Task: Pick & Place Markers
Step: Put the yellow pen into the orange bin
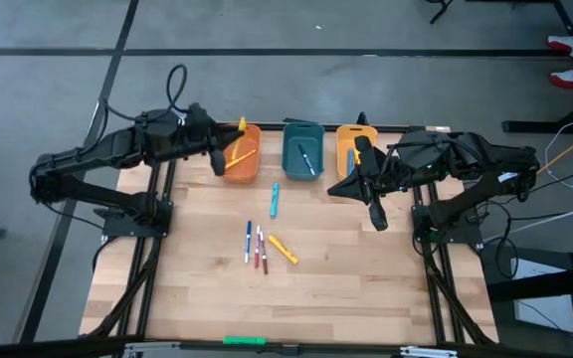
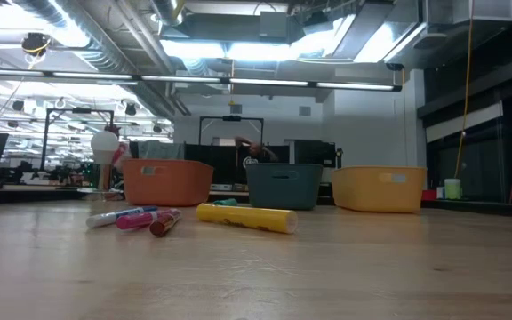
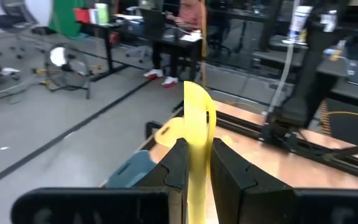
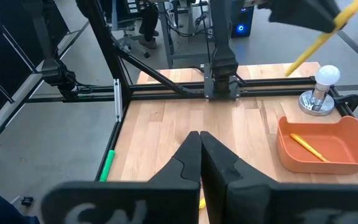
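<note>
Step in hand: delivery of a marker to a bin. The left gripper (image 1: 219, 159) sits over the orange bin (image 1: 250, 169) at upper centre-left of the high view, its jaws clamped on a yellow marker (image 3: 197, 155).

The right gripper (image 1: 377, 214) waits right of centre, jaws fully closed and holding nothing.

The orange bin already contains one yellow marker (image 4: 307, 147). The teal bin (image 1: 302, 149) and the yellow bin (image 1: 344, 151) each hold a marker.

Remaining markers (image 1: 258, 246) lie on the worktop (image 1: 366, 288) at centre, with a teal marker (image 1: 275, 199) above them.

Next move, as judged: open the left jaws to drop the marker, then descend on the central group.
</note>
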